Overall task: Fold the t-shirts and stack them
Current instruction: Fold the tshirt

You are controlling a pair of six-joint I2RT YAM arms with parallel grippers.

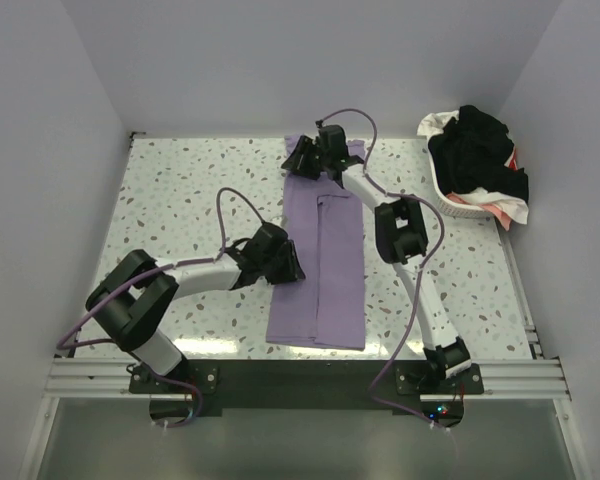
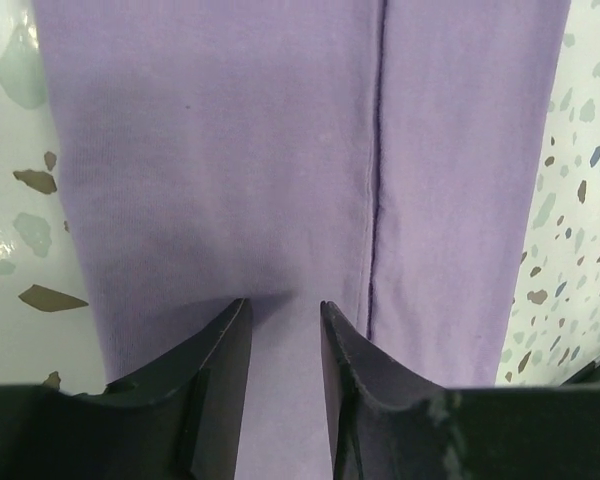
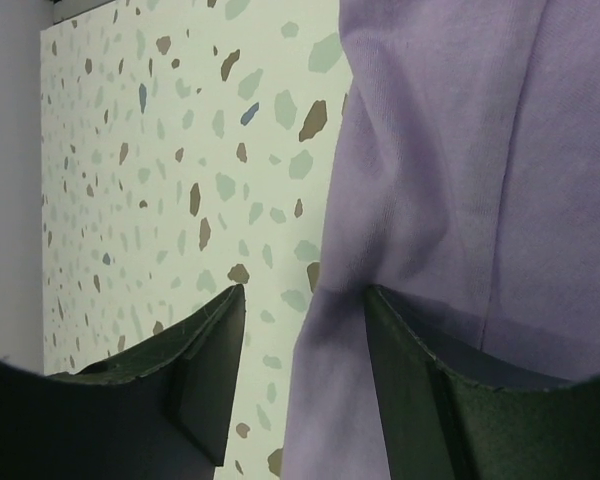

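A lilac t-shirt [image 1: 330, 280] lies folded into a long narrow strip down the middle of the table. My left gripper [image 1: 285, 262] is at the strip's left edge, halfway along. In the left wrist view it [image 2: 285, 303] stands open, and flat lilac cloth [image 2: 230, 150] shows in the narrow gap between its jaws. My right gripper [image 1: 310, 158] is at the strip's far end. Its jaws [image 3: 305, 290] stand wide open across the cloth's edge [image 3: 440, 150]; one finger [image 3: 430, 390] presses a pucker into the cloth and the other is over bare table.
A white basket [image 1: 450, 205] stands at the back right corner, holding a black shirt [image 1: 480, 150] with white [image 1: 435, 125] and pink-red [image 1: 495, 207] cloth around it. The speckled table [image 1: 180, 180] is walled on three sides. A metal rail [image 1: 300, 378] runs along the near edge.
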